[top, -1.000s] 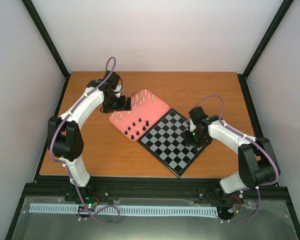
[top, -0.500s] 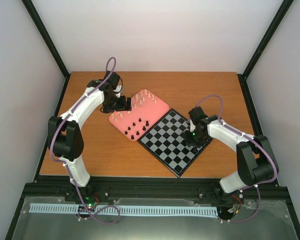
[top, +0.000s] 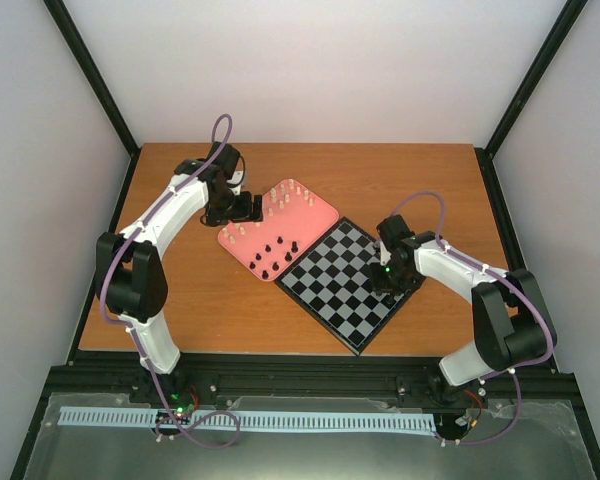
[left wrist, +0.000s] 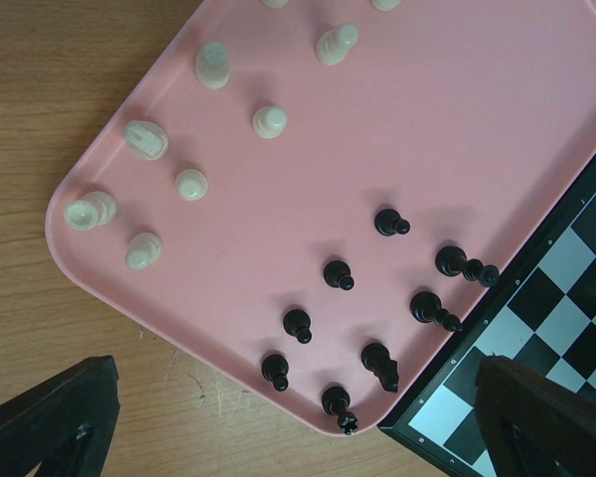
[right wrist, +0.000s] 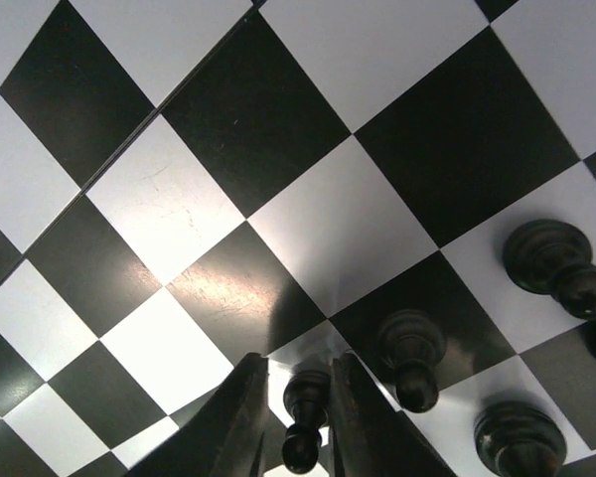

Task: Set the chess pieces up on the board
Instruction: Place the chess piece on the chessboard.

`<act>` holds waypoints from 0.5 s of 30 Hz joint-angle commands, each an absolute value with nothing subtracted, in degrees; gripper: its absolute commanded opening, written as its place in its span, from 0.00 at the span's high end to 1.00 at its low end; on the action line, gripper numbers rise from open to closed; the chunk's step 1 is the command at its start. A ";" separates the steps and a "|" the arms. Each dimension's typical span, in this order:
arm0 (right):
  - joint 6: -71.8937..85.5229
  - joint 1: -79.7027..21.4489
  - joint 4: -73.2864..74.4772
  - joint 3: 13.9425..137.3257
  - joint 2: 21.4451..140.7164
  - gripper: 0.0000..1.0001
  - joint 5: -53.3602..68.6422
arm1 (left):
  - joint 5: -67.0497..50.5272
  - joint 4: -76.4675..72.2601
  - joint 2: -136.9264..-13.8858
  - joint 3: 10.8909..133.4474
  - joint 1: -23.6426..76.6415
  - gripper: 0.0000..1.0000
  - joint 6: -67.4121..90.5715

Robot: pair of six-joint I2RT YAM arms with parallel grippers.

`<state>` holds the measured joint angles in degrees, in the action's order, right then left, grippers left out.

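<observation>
No legible text, brand, number or sign, faint pale marks on the board (left wrist: 445, 366) rim too small to read

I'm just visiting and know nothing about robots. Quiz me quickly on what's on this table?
1. True or false: in the pink tray, the black pieces lie nearer the board than the cream pieces.
2. Which gripper straddles a black pawn on the board: A left, B right?
3. Fill in: the left gripper has its jaws wide ____ above the tray.
Key: 1 true; 2 B, the right gripper; 3 open.
</observation>
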<state>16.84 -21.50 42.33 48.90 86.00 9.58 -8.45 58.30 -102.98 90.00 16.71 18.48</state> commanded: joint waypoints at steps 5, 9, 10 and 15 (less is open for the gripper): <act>14.75 -21.09 42.56 51.14 83.97 0.72 12.92 | -9.05 58.19 -103.34 91.06 16.45 0.00 18.98; 14.32 -21.09 44.04 54.47 83.90 0.71 13.12 | -9.34 58.14 -103.36 91.05 16.41 0.00 18.99; 14.39 -21.09 44.30 55.27 83.74 0.70 13.12 | -9.32 58.10 -103.29 91.05 16.43 0.00 18.99; 14.26 -21.03 45.44 58.96 83.58 0.68 11.24 | -9.30 58.10 -103.14 90.97 16.43 0.00 18.98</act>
<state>15.20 -21.45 44.18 55.64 84.93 12.47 -8.62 58.30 -102.98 90.00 16.71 18.48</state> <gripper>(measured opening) 0.320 0.998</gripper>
